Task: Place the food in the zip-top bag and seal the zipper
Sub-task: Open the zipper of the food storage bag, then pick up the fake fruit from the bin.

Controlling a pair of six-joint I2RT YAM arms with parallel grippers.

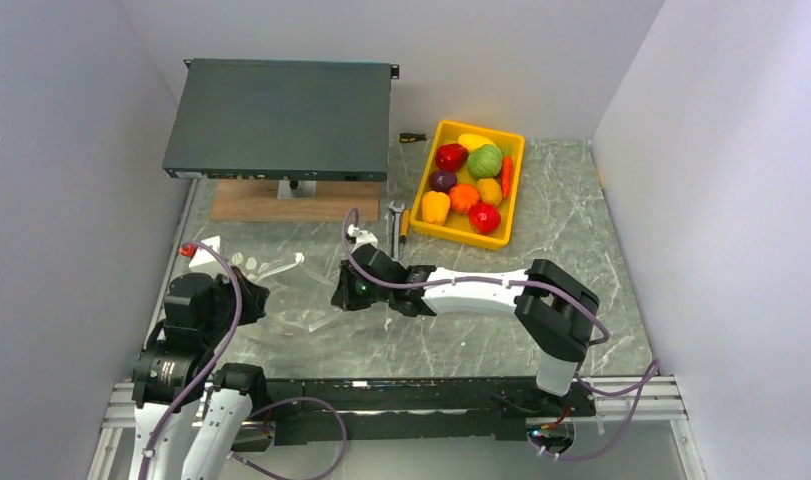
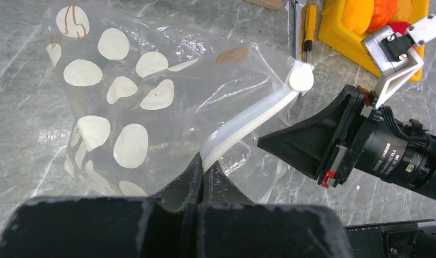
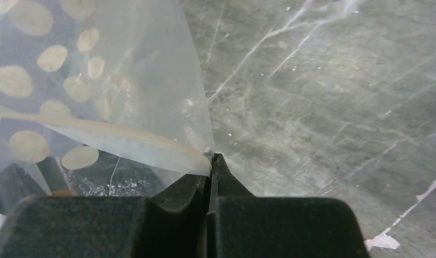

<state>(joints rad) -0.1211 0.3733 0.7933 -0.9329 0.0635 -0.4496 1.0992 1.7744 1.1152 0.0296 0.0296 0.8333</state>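
Observation:
The zip-top bag (image 1: 293, 300), clear with white dots, is held up over the marble table between my two grippers. It holds no food. My left gripper (image 2: 206, 165) is shut on the whitish zipper (image 2: 248, 121) at one end of the mouth; it also shows in the top view (image 1: 253, 298). My right gripper (image 3: 210, 159) is shut on the edge of the bag's mouth; it also shows in the top view (image 1: 338, 297). The food (image 1: 471, 180), several glossy toy fruits and vegetables, sits in the yellow tray (image 1: 451, 235) at the back right.
A dark grey flat box (image 1: 281, 120) rests on a wooden board (image 1: 281, 208) at the back left. A screwdriver (image 1: 413, 137) lies by the tray's far corner. Another screwdriver (image 1: 404, 225) and a wrench (image 1: 394, 228) lie left of the tray.

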